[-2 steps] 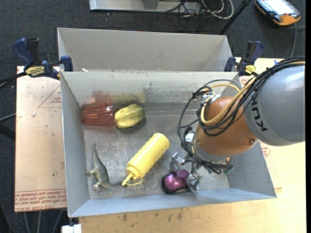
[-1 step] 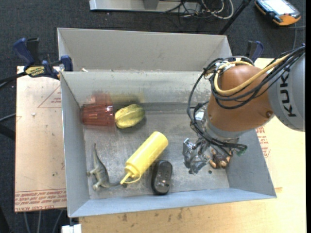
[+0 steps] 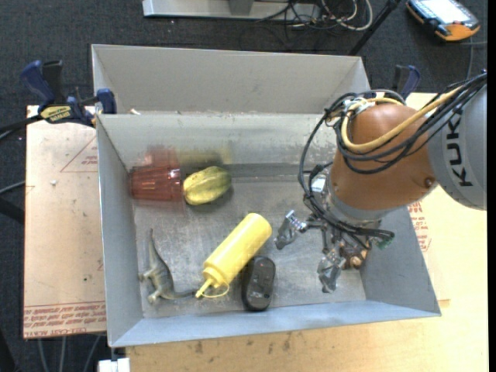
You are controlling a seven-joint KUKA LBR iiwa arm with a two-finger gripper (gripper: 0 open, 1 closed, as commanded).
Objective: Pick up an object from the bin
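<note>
The gripper (image 3: 308,253) hangs with fingers spread just right of the yellow squeeze bottle (image 3: 236,250), which lies diagonally, nozzle pointing lower-left. The arm (image 3: 465,153) reads "KUK".

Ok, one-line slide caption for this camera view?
Open, empty gripper in the right half of the grey bin, beside a yellow squeeze bottle and a black oval object.

Left of end effector (image 3: 308,253): yellow squeeze bottle (image 3: 236,250), black oval object (image 3: 259,283) just beside it. Farther left: grey toy lizard (image 3: 159,273). Upper left: yellow-green fruit (image 3: 207,185) beside red cup (image 3: 156,183).
</note>
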